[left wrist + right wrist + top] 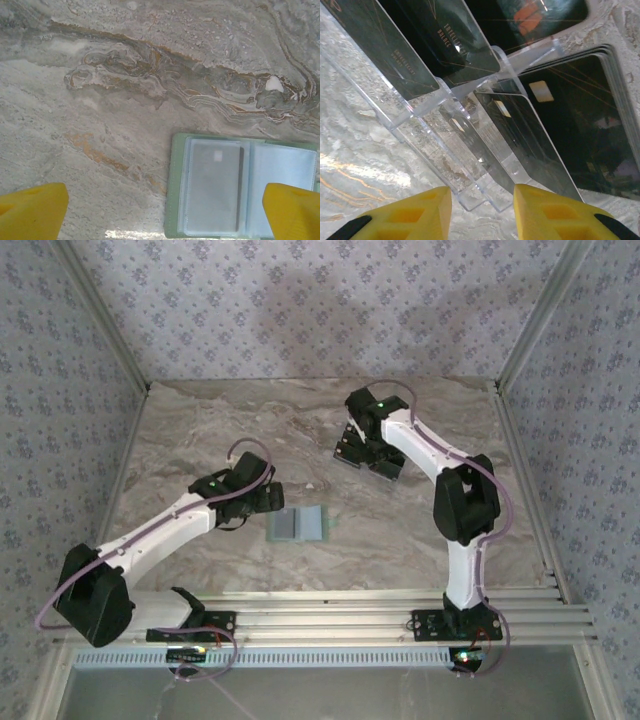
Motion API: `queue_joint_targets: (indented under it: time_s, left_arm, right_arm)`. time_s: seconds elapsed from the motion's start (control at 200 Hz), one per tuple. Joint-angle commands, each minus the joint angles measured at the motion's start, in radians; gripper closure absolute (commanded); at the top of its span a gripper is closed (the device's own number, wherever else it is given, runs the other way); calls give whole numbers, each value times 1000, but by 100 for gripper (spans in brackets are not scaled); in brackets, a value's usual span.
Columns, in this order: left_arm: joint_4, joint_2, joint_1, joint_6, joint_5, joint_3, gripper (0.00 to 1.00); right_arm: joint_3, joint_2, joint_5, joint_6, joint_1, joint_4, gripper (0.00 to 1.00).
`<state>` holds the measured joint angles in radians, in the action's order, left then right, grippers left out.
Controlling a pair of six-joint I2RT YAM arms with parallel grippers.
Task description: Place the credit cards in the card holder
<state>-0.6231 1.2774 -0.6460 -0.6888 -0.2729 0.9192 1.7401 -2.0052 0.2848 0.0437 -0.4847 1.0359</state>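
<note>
Your right gripper (482, 200), jaws apart, at the credit cards (580, 130); left gripper (165, 202), jaws apart, above the open card holder (245, 185).

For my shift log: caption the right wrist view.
Open right tool hovers before black credit cards standing in a clear rack.

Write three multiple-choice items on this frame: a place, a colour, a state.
1. Where does the card holder lie?
A. beside the left gripper
B. at the far left corner
C. at the far right corner

2. What colour is its outer rim?
A. red
B. pale green
C. black

3. What state is it in?
A. shut
B. open, lying flat
C. standing on edge

Answers: 1 A, the top view shows it next to that gripper. 2 B, the left wrist view shows a green border. 3 B, both panels face up side by side.
</note>
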Motion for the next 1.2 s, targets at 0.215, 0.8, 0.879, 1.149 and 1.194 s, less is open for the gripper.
queue_joint_targets:
  time_s: [0.215, 0.8, 0.879, 1.149, 1.194]
  left_arm:
    - [43, 36, 48, 25, 55, -20, 0]
    - [59, 62, 60, 35, 75, -33, 0]
    - [57, 57, 60, 33, 74, -33, 0]
    - [56, 54, 60, 30, 78, -30, 0]
    - [56, 55, 60, 31, 80, -27, 0]
  right_arm:
    - [33, -70, 70, 36, 13, -4, 63]
    - [-11, -59, 50, 59, 12, 19, 77]
    - [-12, -63, 56, 63, 13, 21, 78]
    - [-10, -53, 57, 96, 6, 12, 86]
    - [-11, -48, 58, 105, 4, 12, 88]
